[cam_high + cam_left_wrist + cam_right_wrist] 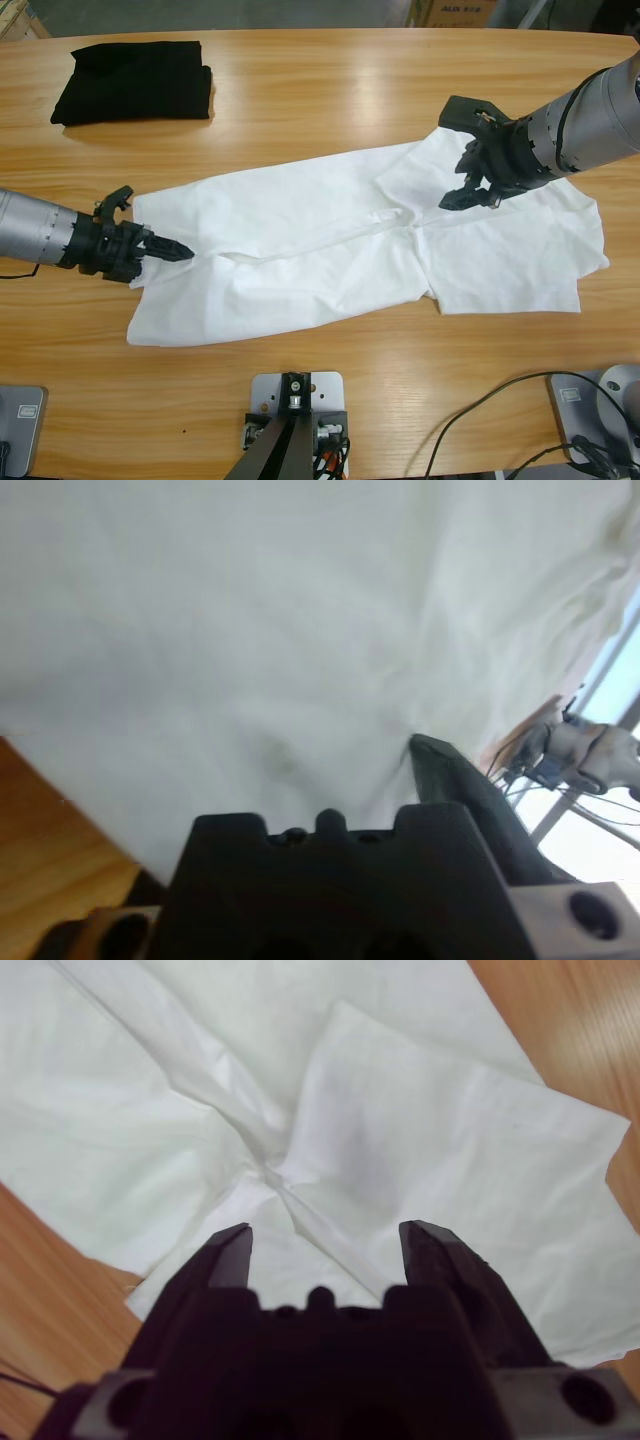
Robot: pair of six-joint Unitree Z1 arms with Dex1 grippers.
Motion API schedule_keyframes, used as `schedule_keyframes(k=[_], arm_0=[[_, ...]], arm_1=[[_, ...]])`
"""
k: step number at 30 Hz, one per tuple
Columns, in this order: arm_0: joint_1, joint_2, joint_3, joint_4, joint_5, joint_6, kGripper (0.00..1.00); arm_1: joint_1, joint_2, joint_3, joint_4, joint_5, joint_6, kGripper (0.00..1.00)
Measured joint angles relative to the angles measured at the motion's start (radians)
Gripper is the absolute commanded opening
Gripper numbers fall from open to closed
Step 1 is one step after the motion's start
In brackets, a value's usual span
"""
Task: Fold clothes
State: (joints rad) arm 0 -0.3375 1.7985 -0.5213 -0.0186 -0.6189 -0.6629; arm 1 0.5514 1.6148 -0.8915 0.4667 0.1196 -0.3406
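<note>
The clothes are a white T-shirt lying spread out and creased across the middle of the wooden table. My left gripper comes in from the left at the shirt's left edge. In the left wrist view the white cloth fills the picture, one black fingertip presses into it, and the other is hidden under the fabric. My right gripper hangs open over the shirt's right part. In the right wrist view its jaws stand apart above a bunched crease, with nothing between them.
A folded black garment lies at the table's far left corner. Bare wood runs along the front edge and the back middle. Black cables loop at the front right.
</note>
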Motion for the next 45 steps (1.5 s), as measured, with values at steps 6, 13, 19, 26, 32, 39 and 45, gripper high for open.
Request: schedule_keyframes(k=[6, 13, 19, 26, 32, 39, 45], arm_0=[[-0.001, 0.024, 0.004, -0.001, 0.0, 0.095, 0.0], [-0.011, -0.008, -0.051, 0.15, 0.063, 0.161, 0.0], [0.016, -0.032, -0.245, 0.532, 0.197, 0.248, 0.0], [0.209, -0.032, -0.357, 0.725, 0.244, 0.344, 0.0], [0.331, -0.032, -0.473, 0.855, 0.264, 0.401, 0.0], [0.401, -0.032, -0.578, 0.983, 0.303, 0.47, 0.0], [0.514, -0.032, -0.65, 1.082, 0.357, 0.539, 0.0]], arm_1=[[0.0, 0.0, 0.0, 0.0, 0.0, -0.004, 0.609], [-0.009, 0.0, 0.0, 0.0, 0.0, -0.004, 0.609], [-0.023, 0.0, 0.0, 0.0, 0.0, -0.004, 0.609], [-0.041, 0.0, 0.0, 0.0, 0.0, -0.004, 0.609], [-0.057, 0.0, 0.0, 0.0, 0.0, -0.004, 0.609], [-0.074, 0.0, 0.0, 0.0, 0.0, -0.004, 0.609], [-0.074, 0.0, 0.0, -0.001, 0.0, -0.004, 0.609]])
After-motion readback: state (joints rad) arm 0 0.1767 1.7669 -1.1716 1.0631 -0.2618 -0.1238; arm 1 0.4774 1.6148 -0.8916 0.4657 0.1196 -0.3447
